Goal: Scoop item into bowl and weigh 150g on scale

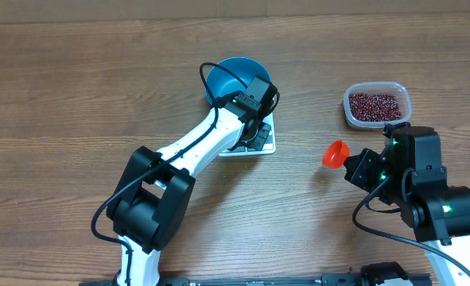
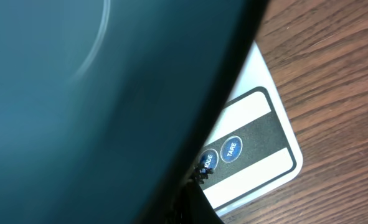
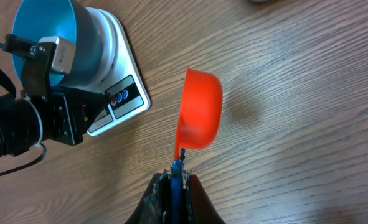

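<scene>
1. The blue bowl [image 1: 228, 75] sits on the white scale [image 2: 258, 118], out in the middle of the table [image 1: 75, 95].
2. The left gripper [image 2: 199, 180] is closed with nothing in it. Its tip is right down at the scale's button strip, at the MODE button [image 2: 207, 160], tucked against the side of the bowl.
3. The right gripper [image 3: 176, 169] is clamped on the thin handle of an orange scoop [image 3: 200, 118], which hangs over bare wood to the right of the scale.
4. The beans [image 1: 374, 103] are in the clear tub [image 1: 405, 99], just beyond the right arm and well apart from the bowl.
</scene>
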Controlling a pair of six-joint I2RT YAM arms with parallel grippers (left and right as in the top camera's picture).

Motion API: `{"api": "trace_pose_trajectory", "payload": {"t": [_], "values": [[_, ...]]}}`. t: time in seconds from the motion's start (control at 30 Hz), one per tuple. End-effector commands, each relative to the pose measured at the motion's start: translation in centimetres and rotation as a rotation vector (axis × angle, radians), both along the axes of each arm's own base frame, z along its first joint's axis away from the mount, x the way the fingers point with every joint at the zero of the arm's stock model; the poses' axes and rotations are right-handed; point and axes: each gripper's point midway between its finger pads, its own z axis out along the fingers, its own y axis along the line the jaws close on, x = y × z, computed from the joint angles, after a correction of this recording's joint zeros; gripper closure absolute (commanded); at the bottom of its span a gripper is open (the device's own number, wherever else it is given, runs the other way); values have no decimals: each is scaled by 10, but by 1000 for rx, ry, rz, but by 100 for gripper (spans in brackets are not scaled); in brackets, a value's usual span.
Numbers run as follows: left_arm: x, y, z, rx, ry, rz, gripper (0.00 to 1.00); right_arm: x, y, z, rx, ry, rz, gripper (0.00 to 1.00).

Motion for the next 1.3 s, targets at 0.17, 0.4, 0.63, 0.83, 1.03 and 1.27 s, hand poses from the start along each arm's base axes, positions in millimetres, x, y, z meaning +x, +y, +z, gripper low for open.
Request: {"api": "trace_pose_trajectory", "payload": {"t": [0.17,0.4,0.63,0.83,1.03,1.27], "values": [[0,-1,-20,31,30,13,96,4,-2,9,-7,-30,-6,96],[-4,1,-35,52,59,13,96,4,-2,9,-7,-29,-6,96],[-4,2,-35,52,60,13,96,4,-2,9,-7,-29,-6,96],[-7,4,-36,60,73,13,96,4,-2,9,-7,-29,-6,96],[-8,5,-36,66,80,12,96,4,-2,9,-7,-29,-6,96],[-7,4,-36,68,72,-7,96,2,-2,8,-8,-21,-6,96]]}}
